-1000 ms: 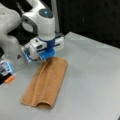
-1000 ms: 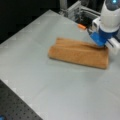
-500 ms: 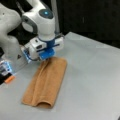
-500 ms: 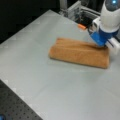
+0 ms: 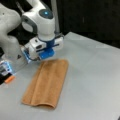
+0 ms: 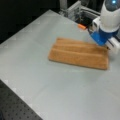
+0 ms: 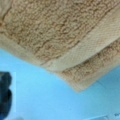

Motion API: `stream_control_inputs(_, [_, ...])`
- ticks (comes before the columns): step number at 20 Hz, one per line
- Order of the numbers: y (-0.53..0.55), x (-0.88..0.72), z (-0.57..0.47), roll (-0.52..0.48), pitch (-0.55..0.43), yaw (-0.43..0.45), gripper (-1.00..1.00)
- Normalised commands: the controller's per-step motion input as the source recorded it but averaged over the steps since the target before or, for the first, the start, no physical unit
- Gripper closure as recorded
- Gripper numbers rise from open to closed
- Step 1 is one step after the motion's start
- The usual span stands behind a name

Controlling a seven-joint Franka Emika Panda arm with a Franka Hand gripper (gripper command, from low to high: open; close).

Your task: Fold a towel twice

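Fingers: can't tell apart or together, hidden under my gripper [image 5: 37, 56] in a front view, at towel [image 5: 46, 83]'s far short end. Towel lies as a long strip on table [image 5: 95, 82], so one fold looks done. Gripper [image 6: 103, 40] over towel [image 6: 78, 53]'s right end. Wrist view: towel [image 7: 62, 32] layered corner up close. Towel lies flatter than in earlier frames.

arm [image 5: 37, 17]: glossy white rounded shell, dark grey band at the joint | wrist: round blue light at 12 o'clock on the casing [image 5: 46, 13] | claw [image 5: 46, 53]: bright blue block under a white mount with dark markings | base [image 5: 8, 42]: bulky white housing at 9 o'clock
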Motion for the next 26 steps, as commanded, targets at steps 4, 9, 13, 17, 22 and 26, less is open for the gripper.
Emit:
stream_control_inputs(4, [-0.31,-0.73,-0.07,0.186,-0.329,0.048,-1.00])
stream_control_inputs(9, [-0.28,-0.69,0.04,0.133,-0.244,0.022,-1.00])
stream_control_inputs(13, [-0.05,-0.44,0.19,0.028,-0.218,0.007,-1.00])
stream_control_inputs(17, [0.20,-0.05,0.11,-0.127,-0.199,-0.041,-1.00])
stream_control_inputs(22, [0.33,0.17,-0.10,-0.231,-0.126,-0.070,-1.00])
stream_control_inputs(26, [0.37,0.30,-0.15,-0.287,-0.054,-0.107,-1.00])
